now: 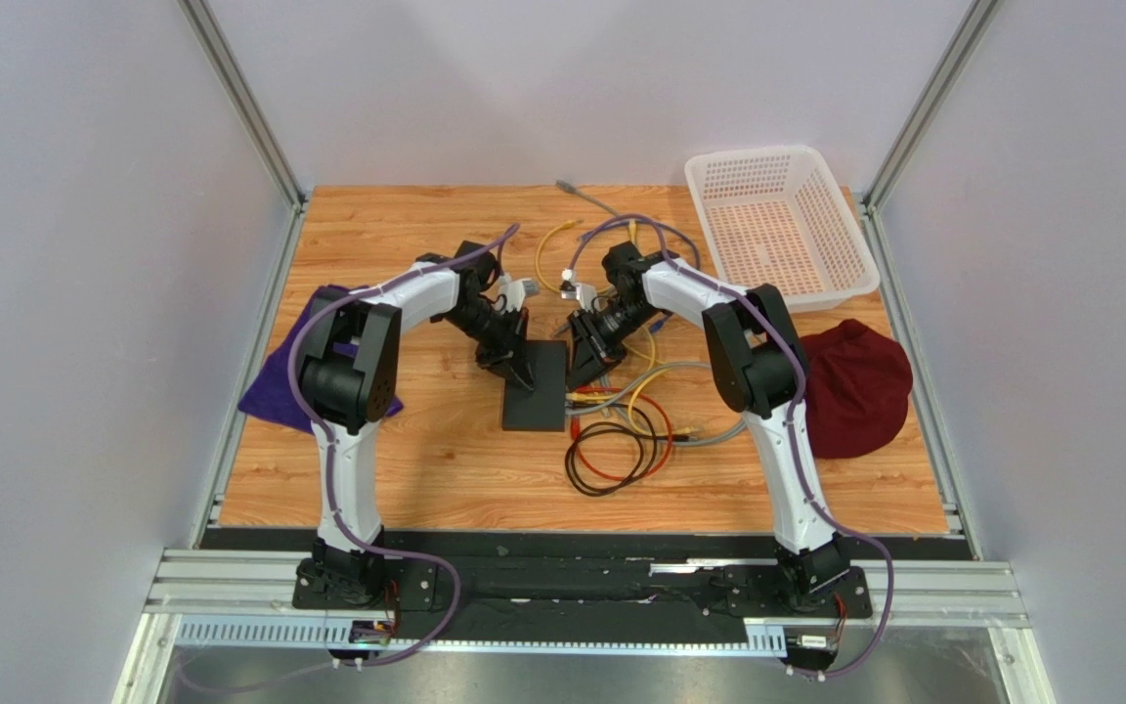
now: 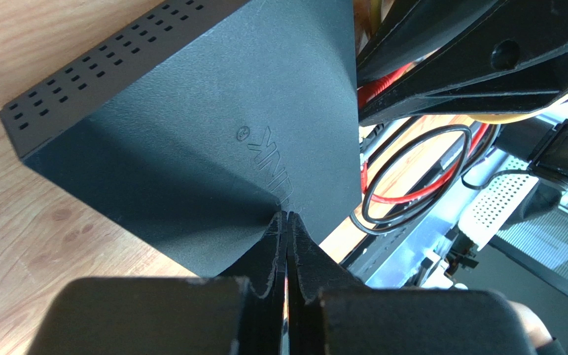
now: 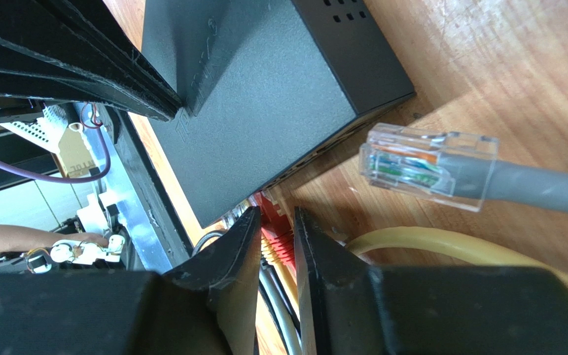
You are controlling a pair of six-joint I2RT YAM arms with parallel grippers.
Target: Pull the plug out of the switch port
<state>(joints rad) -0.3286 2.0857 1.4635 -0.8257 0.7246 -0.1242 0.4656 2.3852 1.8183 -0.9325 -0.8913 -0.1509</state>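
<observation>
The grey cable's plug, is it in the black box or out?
Out. The clear plug is bare, apart from the switch, in no socket.

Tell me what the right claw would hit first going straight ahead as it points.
Most likely the red plug, which sits between the fingers of the right claw, at the port edge of the switch. Depth is unclear.

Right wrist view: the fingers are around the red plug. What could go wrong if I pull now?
Right gripper flanks the red plug at the edge of the switch, but no firm grip shows; it may slip off. Left gripper pins the switch with shut tips at one spot only, so it could pivot or drag.
</observation>
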